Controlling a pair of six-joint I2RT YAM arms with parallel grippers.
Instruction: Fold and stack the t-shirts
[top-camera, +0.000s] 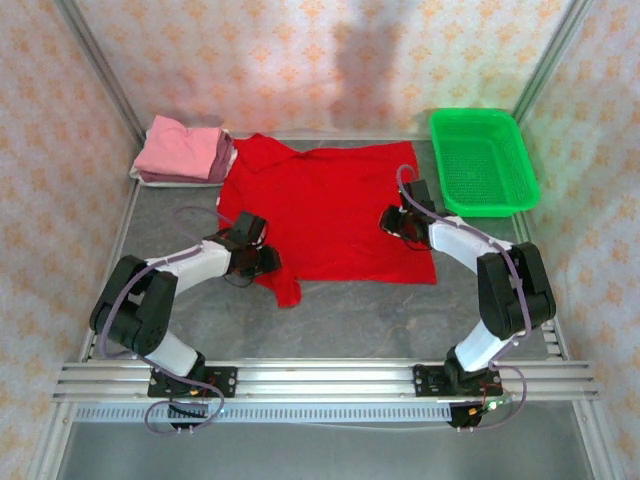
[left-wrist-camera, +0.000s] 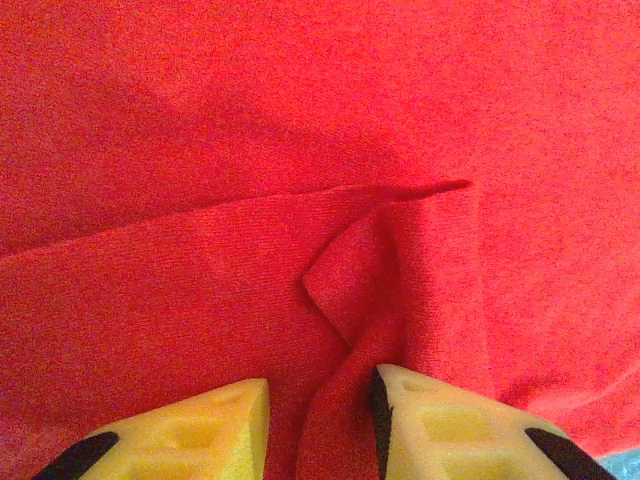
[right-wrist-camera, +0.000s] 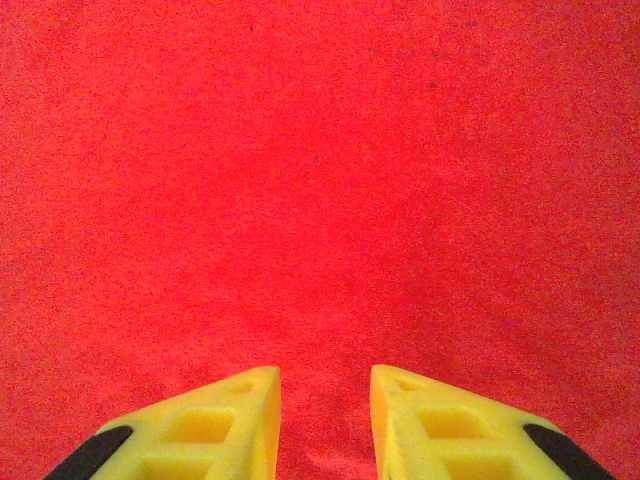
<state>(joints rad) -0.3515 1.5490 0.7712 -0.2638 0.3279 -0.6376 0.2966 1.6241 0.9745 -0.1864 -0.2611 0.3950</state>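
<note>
item: plain bright red cloth t-shirt (top-camera: 330, 210), spread flat, middle of worktop (top-camera: 350, 320) | handling: judged light, limp, bunches; take at side edges | left tool (left-wrist-camera: 320, 385): parted around a raised fold | right tool (right-wrist-camera: 325, 372): narrowly parted over cloth, grip cannot tell

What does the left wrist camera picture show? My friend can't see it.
The left arm's two yellow fingers stand apart, with a raised fold of the red t-shirt between them. A long crease crosses the cloth above.

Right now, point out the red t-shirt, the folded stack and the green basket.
red t-shirt (top-camera: 330, 215): top view, middle of its spread body.
folded stack (top-camera: 183, 150): top view, pink top shirt.
green basket (top-camera: 485, 165): top view, its mesh floor.
</note>
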